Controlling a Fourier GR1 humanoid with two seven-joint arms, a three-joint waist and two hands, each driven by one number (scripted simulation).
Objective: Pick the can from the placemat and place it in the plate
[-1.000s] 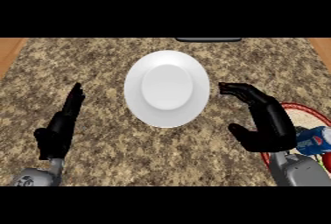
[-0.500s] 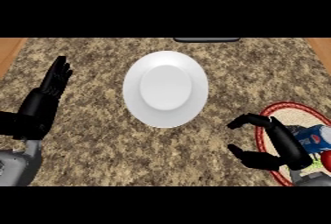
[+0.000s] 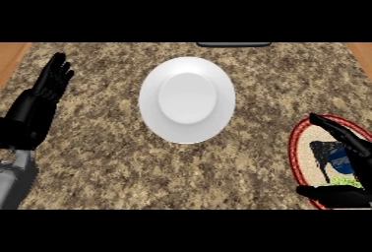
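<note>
Can (image 3: 338, 162) sits on the mat (image 3: 309, 142) at the right edge of the counter (image 3: 102, 162). It is blue and white, and part of it is hidden by the right hand (image 3: 349, 170). The mat is oval with a red rim.

That right hand is over the mat. Its fingers (image 3: 341, 134) reach past the far side of the can and its thumb (image 3: 330, 194) is on the near side, so the can lies between them. The fingers are spread apart and not closed on the can. I cannot tell if they touch it.

A white plate (image 3: 187, 100) is in the middle of the counter, well apart from the mat. Nothing is on it.

The left hand (image 3: 40, 101) rests at the left edge, fingers straight and pointing up. It holds nothing.

A dark thing (image 3: 232, 45) shows at the far edge of the counter.
</note>
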